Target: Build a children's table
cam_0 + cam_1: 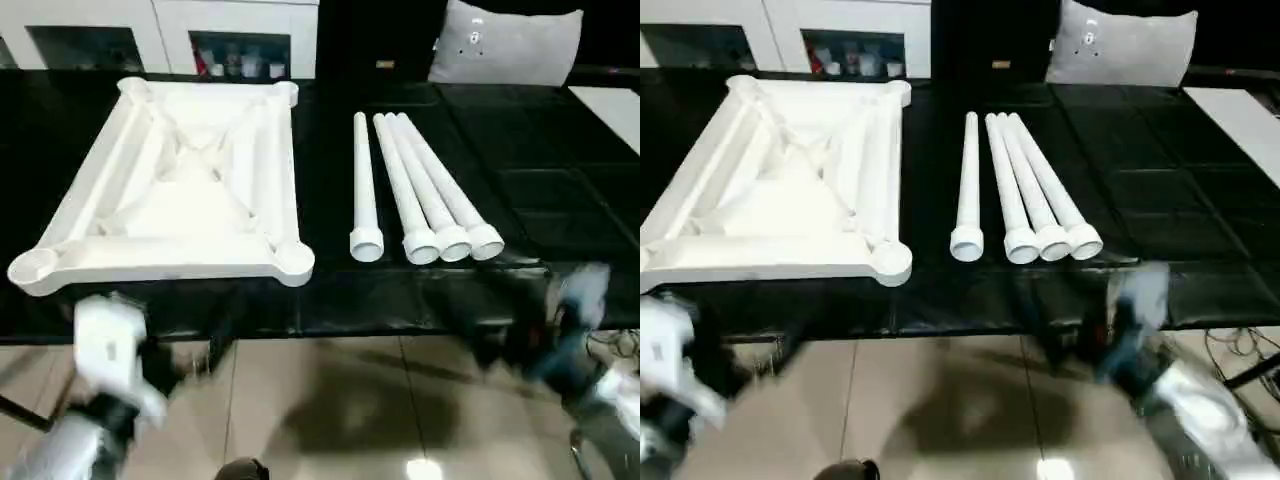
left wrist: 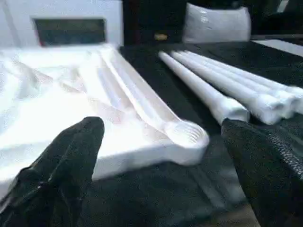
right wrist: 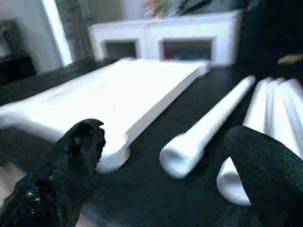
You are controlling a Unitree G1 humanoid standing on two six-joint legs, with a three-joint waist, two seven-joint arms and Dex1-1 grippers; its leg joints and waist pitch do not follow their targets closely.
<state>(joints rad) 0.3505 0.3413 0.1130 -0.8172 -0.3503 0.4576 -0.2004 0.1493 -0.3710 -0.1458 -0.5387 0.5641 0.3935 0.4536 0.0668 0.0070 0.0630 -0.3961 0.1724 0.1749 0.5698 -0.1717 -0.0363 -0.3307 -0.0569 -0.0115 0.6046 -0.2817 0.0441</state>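
White tabletop (image 1: 170, 190), legs (image 1: 420, 190); apparently black surface (image 1: 560, 190).

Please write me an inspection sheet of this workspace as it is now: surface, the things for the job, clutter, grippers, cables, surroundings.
Surface: black table, tiled floor in front of it.
Job's things: white tabletop lies upside down, ribs and corner sockets up; four white legs lie beside it, three touching, one slightly apart. No leg fitted yet.
Clutter: nothing seen.
Grippers: left gripper open, empty, short of the tabletop's near corner; right gripper open, empty, facing the leg ends.
Cables: some on the floor at the right.
Surroundings: white cabinet with glass doors, grey cushion behind.
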